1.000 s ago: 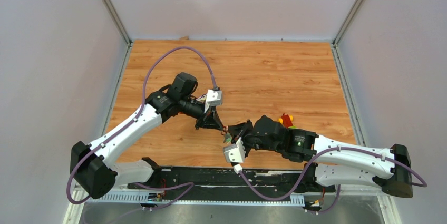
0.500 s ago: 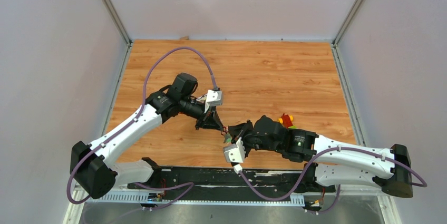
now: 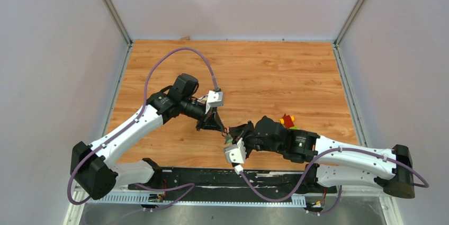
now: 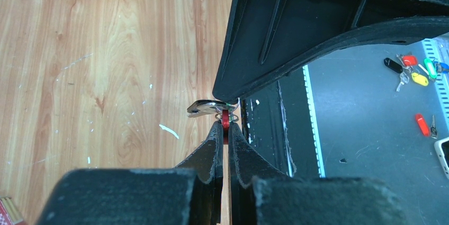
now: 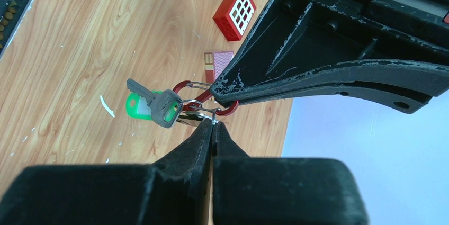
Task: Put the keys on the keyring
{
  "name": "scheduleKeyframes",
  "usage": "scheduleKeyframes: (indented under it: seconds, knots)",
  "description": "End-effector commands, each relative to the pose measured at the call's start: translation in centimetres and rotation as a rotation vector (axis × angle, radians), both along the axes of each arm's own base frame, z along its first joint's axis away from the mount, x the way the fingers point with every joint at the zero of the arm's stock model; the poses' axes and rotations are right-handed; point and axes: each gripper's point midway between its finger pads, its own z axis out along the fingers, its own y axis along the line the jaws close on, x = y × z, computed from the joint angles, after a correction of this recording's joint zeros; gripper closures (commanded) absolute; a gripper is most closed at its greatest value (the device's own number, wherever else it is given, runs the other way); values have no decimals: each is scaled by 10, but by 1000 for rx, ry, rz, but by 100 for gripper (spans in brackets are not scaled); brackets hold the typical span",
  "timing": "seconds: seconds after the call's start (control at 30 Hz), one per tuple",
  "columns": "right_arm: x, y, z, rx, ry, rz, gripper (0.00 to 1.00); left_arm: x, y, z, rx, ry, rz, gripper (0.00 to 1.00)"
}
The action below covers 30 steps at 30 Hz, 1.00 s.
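Note:
In the right wrist view the red keyring (image 5: 231, 109) is a thin curled loop pinched by my left gripper's fingers (image 5: 317, 77). A grey key (image 5: 158, 106) and a green key head (image 5: 136, 104) hang beside it on a thin silver wire. My right gripper (image 5: 213, 124) is shut on that wire right under the keyring. In the left wrist view my left gripper (image 4: 225, 125) is shut on the keyring (image 4: 225, 119), with a metal key blade (image 4: 204, 107) just past its tips. In the top view the left gripper (image 3: 219, 126) and right gripper (image 3: 232, 133) meet tip to tip above the table, near its front edge.
A red box with white squares (image 5: 238, 11) and a small pink block (image 5: 218, 62) lie on the wooden table. A red-yellow-green toy cluster (image 3: 287, 120) sits behind the right arm. The black strip (image 3: 212, 174) marks the table's near edge. Spare coloured keys (image 4: 407, 69) lie off the table.

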Motion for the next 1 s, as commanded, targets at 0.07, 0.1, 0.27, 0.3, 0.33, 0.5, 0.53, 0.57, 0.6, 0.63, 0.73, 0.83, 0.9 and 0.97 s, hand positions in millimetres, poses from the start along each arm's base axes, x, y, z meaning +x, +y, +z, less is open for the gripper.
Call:
scheduleKeyframes:
  seconds: [0.07, 0.1, 0.27, 0.3, 0.33, 0.5, 0.53, 0.57, 0.6, 0.63, 0.73, 0.83, 0.9, 0.97]
  knots:
    - [-10, 16, 25, 86, 6, 41, 100, 1, -7, 4, -36, -24, -25, 100]
    - [-10, 16, 25, 85, 5, 43, 100, 1, -7, 3, -34, -23, -24, 100]
    - [-10, 16, 23, 81, 0, 42, 100, 1, -7, 5, -39, -30, -24, 100]
    - [-9, 16, 23, 82, -3, 38, 100, 1, -7, 5, -39, -31, -24, 100]
    - [-9, 15, 24, 84, -5, 36, 100, 0, -7, 6, -40, -32, -24, 100]
    - [-7, 14, 21, 78, -15, 26, 100, 0, -6, 6, -41, -38, -24, 100]
    - [-6, 14, 22, 79, -17, 24, 100, -1, -6, 6, -41, -39, -24, 100]
    - [-6, 14, 22, 79, -19, 22, 100, -1, -5, 6, -41, -39, -24, 100]
    - [-5, 13, 22, 79, -22, 21, 100, -1, -5, 6, -42, -41, -24, 100]
    - [-5, 13, 22, 79, -23, 18, 100, -1, -5, 6, -43, -42, -26, 100]
    - [-4, 12, 22, 77, -29, 14, 100, -2, -5, 5, -43, -45, -26, 100]
    - [-3, 13, 21, 77, -34, 16, 100, -3, -4, 6, -46, -47, -29, 100]
    - [-3, 13, 21, 77, -35, 17, 100, -3, -4, 5, -47, -44, -33, 100]
    - [-3, 13, 21, 74, -34, 15, 100, -4, -4, 5, -48, -44, -35, 100]
